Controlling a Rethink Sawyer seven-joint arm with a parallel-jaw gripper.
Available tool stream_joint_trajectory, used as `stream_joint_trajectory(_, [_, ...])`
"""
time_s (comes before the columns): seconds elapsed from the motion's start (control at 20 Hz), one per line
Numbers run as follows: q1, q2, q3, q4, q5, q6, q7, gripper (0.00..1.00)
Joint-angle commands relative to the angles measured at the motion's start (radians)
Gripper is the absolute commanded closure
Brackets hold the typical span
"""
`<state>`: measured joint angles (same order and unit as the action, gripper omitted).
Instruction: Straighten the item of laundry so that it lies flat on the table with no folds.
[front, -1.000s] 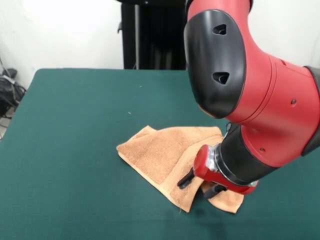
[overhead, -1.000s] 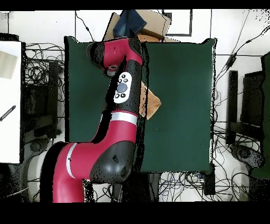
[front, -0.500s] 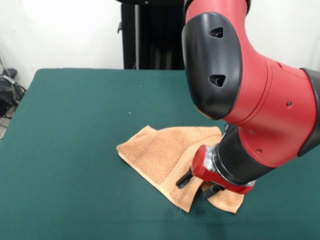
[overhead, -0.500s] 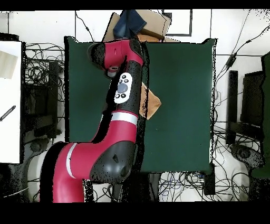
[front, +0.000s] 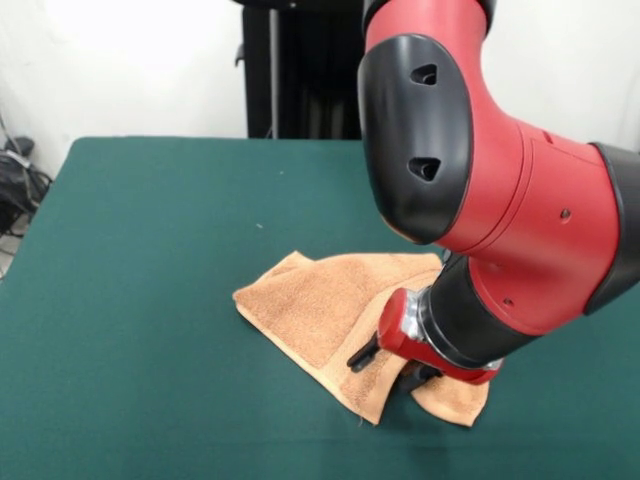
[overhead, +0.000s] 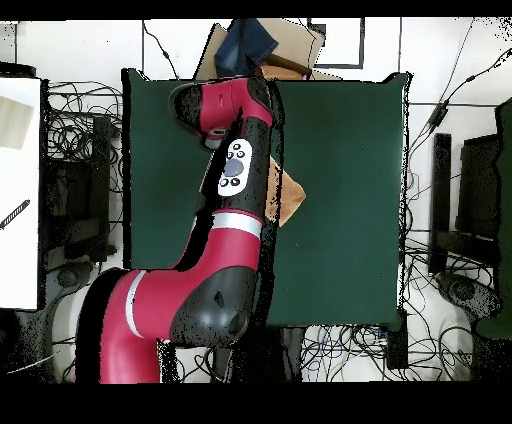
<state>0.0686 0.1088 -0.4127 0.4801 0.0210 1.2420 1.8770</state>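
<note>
The item of laundry, a tan terry towel (front: 320, 305), lies folded over itself on the green table (front: 150, 250), right of centre near the front edge. One layer overlaps another, and a corner sticks out at the lower right. My gripper (front: 392, 366) is down on the towel's front right part, its two black fingers (front: 364, 356) standing apart, so it is open. The arm's bulk hides the towel's right edge. Seen from overhead, only a slice of the towel (overhead: 291, 196) shows beside the arm, and the gripper is hidden under it.
A cardboard box (overhead: 290, 45) sits past the table's top edge in the overhead view. Cables lie on the floor on every side. A white surface (overhead: 20, 190) stands to the left. Dark gear (front: 15, 185) lies beyond the table's left edge in the front view.
The arm and gripper have crept a little to the left over the towel in the front view. The towel keeps the same folded shape.
</note>
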Motion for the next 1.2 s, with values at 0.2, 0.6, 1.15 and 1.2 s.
stream_joint_trajectory(0.2, [0.0, 0.005, 0.107, 0.163, -0.067, -0.092, -0.161, 0.0])
stream_joint_trajectory(0.6, [0.001, 0.0, 0.108, 0.177, -0.066, -0.114, -0.137, 0.0])
stream_joint_trajectory(1.15, [0.004, -0.007, 0.103, 0.189, -0.064, -0.133, -0.126, 1.0])
stream_joint_trajectory(1.2, [0.004, -0.006, 0.102, 0.187, -0.064, -0.131, -0.127, 1.0])
